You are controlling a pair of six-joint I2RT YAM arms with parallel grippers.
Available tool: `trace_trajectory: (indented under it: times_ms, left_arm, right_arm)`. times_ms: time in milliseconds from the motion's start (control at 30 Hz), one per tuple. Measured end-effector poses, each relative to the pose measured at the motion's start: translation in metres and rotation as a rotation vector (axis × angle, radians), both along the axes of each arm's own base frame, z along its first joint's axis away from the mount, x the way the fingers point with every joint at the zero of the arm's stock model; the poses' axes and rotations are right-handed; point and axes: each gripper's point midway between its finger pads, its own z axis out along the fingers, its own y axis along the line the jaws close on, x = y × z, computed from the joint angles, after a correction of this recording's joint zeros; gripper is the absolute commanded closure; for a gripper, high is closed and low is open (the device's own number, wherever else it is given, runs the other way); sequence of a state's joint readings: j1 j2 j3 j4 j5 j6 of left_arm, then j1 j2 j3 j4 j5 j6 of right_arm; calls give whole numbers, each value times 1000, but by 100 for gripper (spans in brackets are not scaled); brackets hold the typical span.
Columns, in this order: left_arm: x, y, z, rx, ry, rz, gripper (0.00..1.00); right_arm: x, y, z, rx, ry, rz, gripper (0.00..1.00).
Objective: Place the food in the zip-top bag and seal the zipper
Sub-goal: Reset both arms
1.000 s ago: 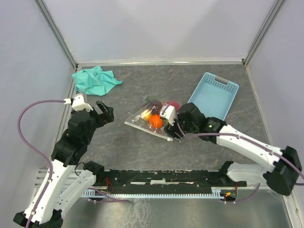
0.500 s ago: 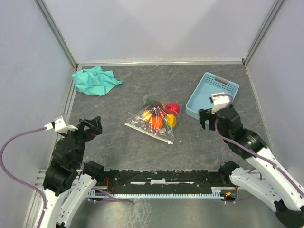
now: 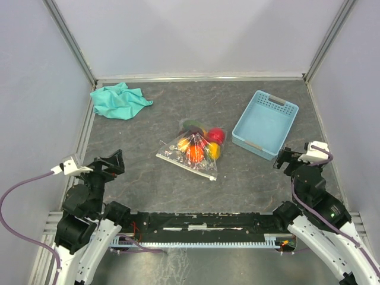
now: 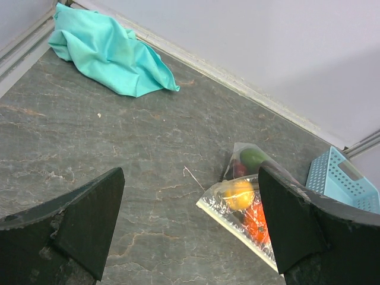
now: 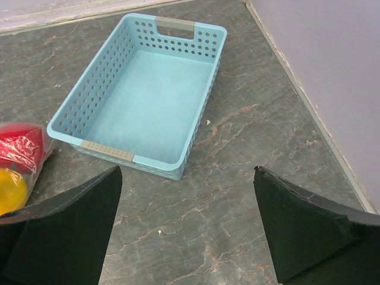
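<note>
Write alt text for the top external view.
A clear zip-top bag holding the food, colourful toy fruits, lies centre frame. A blue basket sits right of it and a teal cloth at the far left corner; the left gripper and right gripper hang open near the front edge.

Teal cloth [image 3: 120, 100] back-left; light-blue basket [image 3: 265, 124] at right.

Bright even light, soft shadows, sharp focus, near fingers [image 4: 65, 228] blurred

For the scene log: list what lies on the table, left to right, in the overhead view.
teal cloth → clear bag holding the toy fruit → blue basket
</note>
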State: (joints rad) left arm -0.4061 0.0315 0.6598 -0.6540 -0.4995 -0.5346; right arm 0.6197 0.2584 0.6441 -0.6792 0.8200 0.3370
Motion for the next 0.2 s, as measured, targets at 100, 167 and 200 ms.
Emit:
trace_trajectory:
  times_ms: [100, 167, 200]
  left_arm:
    - [0, 0, 0, 0, 1, 0, 0]
    - [0, 0, -1, 1, 2, 0, 0]
    - [1, 0, -1, 2, 4, 0, 0]
  right_arm:
    - [-1, -2, -3, -4, 11, -16, 1]
    - [-1, -4, -4, -7, 15, -29, 1]
    - [-1, -5, -5, -10, 17, -35, 1]
